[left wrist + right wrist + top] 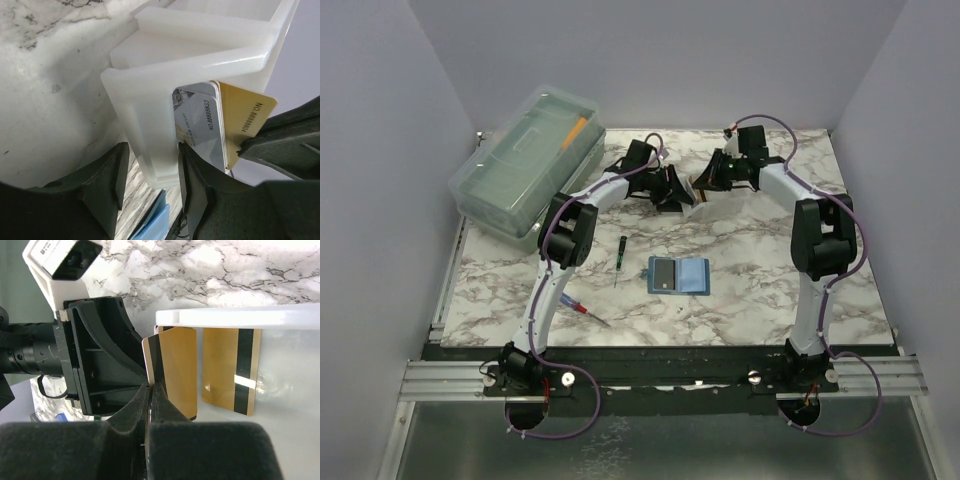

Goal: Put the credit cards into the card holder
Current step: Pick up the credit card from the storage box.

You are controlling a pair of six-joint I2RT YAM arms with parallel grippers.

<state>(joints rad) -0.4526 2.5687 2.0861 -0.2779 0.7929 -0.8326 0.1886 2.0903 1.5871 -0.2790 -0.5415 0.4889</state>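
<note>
The teal-blue card holder (678,275) lies open mid-table, a dark rectangle on its left half; its edge shows below the jaws (155,222). Both arms meet at the back over a small translucent white tray (698,190). My right gripper (155,390) is shut on the edge of a gold credit card (175,367) with a dark stripe, standing at the tray's rim (250,317). A second gold striped card (232,370) lies inside. My left gripper (150,185) straddles the tray wall (150,125), open, with a slight gap at the left finger. A white card (197,125) and the gold card (247,115) stick out.
A big clear lidded box (525,165) stands at the back left. A black screwdriver (619,258) and a red-handled tool (582,311) lie left of the card holder. Grey walls close in the table on three sides.
</note>
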